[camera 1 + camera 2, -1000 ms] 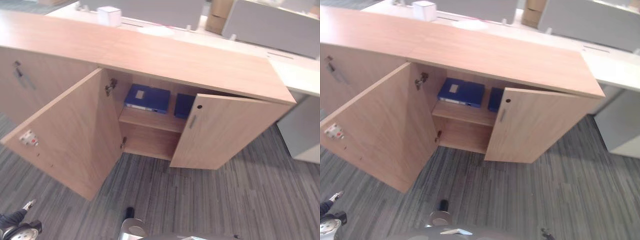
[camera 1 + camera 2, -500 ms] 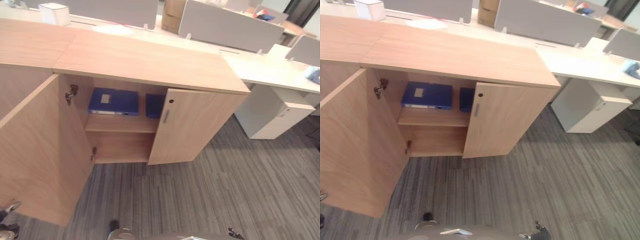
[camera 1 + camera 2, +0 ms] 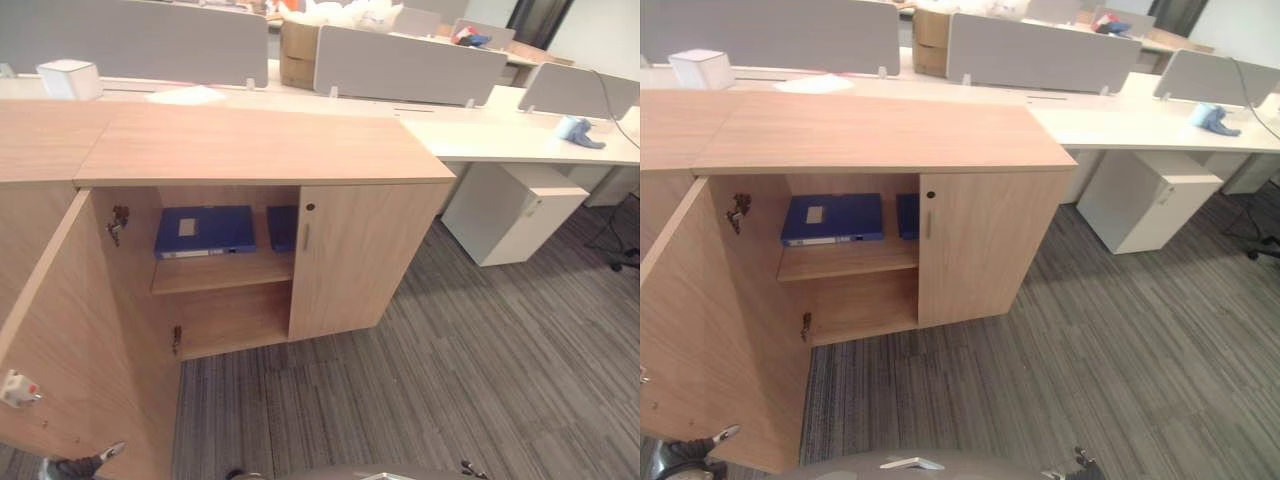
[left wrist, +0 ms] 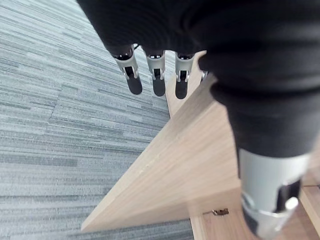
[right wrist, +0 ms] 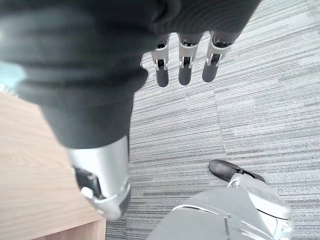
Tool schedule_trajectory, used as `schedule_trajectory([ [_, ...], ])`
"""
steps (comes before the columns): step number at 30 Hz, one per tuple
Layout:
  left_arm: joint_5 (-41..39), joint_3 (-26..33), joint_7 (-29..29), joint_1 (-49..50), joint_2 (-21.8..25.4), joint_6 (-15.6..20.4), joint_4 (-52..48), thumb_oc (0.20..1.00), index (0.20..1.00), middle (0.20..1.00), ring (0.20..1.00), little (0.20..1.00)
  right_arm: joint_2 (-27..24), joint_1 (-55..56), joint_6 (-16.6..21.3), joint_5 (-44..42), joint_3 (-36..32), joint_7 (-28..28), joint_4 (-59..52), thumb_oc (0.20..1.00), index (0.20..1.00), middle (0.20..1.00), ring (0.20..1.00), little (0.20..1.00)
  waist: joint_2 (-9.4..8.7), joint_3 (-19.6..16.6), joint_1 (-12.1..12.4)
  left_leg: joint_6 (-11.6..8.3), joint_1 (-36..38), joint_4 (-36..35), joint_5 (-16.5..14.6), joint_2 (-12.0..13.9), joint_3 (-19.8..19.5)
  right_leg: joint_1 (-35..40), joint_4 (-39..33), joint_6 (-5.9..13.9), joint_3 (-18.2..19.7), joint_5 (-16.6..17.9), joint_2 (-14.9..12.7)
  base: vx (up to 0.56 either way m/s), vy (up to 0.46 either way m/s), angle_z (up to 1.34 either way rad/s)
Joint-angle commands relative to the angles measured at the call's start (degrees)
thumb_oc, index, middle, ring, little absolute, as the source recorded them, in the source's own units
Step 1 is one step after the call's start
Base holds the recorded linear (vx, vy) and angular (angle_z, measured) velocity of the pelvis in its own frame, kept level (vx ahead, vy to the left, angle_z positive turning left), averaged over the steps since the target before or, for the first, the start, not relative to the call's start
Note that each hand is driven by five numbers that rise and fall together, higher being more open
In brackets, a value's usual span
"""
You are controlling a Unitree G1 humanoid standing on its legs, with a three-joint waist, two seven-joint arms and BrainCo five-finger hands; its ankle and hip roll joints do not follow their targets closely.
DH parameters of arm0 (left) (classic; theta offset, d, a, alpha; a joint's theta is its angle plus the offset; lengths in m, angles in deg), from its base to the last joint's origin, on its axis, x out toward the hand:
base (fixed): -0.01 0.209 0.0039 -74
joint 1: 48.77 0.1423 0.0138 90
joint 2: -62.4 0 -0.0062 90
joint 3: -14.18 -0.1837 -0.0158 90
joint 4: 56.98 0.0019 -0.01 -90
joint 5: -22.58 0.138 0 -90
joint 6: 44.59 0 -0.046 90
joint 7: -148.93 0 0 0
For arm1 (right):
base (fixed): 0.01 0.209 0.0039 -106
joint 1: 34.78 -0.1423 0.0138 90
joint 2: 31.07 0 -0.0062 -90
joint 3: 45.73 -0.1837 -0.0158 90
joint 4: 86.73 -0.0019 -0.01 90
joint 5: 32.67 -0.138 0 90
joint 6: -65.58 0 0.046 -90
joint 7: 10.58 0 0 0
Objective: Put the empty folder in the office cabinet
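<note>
1. Blue folder (image 3: 204,231) lies flat on the upper shelf (image 3: 222,273) of the office cabinet (image 3: 260,150), a second blue folder (image 3: 282,227) just beside it.
2. Left door (image 3: 70,350) stands wide open; right door (image 3: 358,258) shut.
3. Left hand (image 4: 155,30) and right hand (image 5: 182,35): fingers relaxed, holding nothing, over the carpet (image 3: 480,360).
</note>
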Motion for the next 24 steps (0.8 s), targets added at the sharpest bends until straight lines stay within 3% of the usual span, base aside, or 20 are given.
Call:
schedule_trajectory([
  [1,0.56,-3.77,-1.52,-12.71,2.21,5.70,-3.88,1.000,1.000,1.000,1.000,1.000,-3.06,-4.13,0.94,-0.75,-0.25,-0.45,-0.19,1.000,1.000,1.000,1.000,1.000,0.80,-1.08,-4.09,-0.11,2.50,0.01,-6.11,0.46,-0.34,-2.65,-1.26,4.00,1.74,5.11,-2.50,0.02,-0.011,-0.21],
  [6,-0.68,-8.69,-1.17,-19.82,-0.42,5.66,-2.73,1.000,1.000,1.000,1.000,1.000,-3.69,-3.14,0.99,-0.03,-0.63,-1.04,-1.02,1.000,1.000,1.000,1.000,1.000,2.57,-2.20,-8.23,-0.20,3.13,0.01,-6.38,0.60,1.19,-3.44,-1.19,3.72,4.04,4.91,-1.76,0.05,-0.025,-0.33],
  [10,-1.91,-10.44,-1.05,-23.39,-0.70,5.81,-3.45,1.000,1.000,1.000,1.000,1.000,-4.27,-2.89,1.00,0.07,-0.91,-1.42,-1.97,1.000,1.000,1.000,1.000,1.000,3.72,-2.55,-10.03,-0.32,3.21,0.01,-6.33,0.80,1.67,-3.96,-1.11,3.51,5.10,4.74,-1.23,0.03,-0.021,-0.41],
  [17,-2.94,-11.64,-1.18,-27.74,0.57,5.85,-2.57,1.000,1.000,1.000,1.000,1.000,-4.87,-2.71,0.98,0.29,-0.47,-1.09,-2.80,1.000,1.000,1.000,1.000,1.000,4.59,-2.94,-11.28,-0.68,2.99,0.01,-6.05,1.23,2.36,-4.54,-1.24,3.44,5.96,4.79,-0.70,0.03,-0.007,-0.14],
  [24,-3.85,-13.72,0.96,-39.26,4.91,5.31,-0.33,1.000,1.000,1.000,1.000,1.000,-6.31,-2.99,0.79,0.87,1.07,-1.03,-3.32,1.000,1.000,1.000,1.000,1.000,5.19,-3.44,-12.20,-1.14,2.24,0.01,-5.81,1.49,1.78,-4.53,-1.40,3.46,5.55,4.61,-0.51,0.03,-0.009,0.02],
])
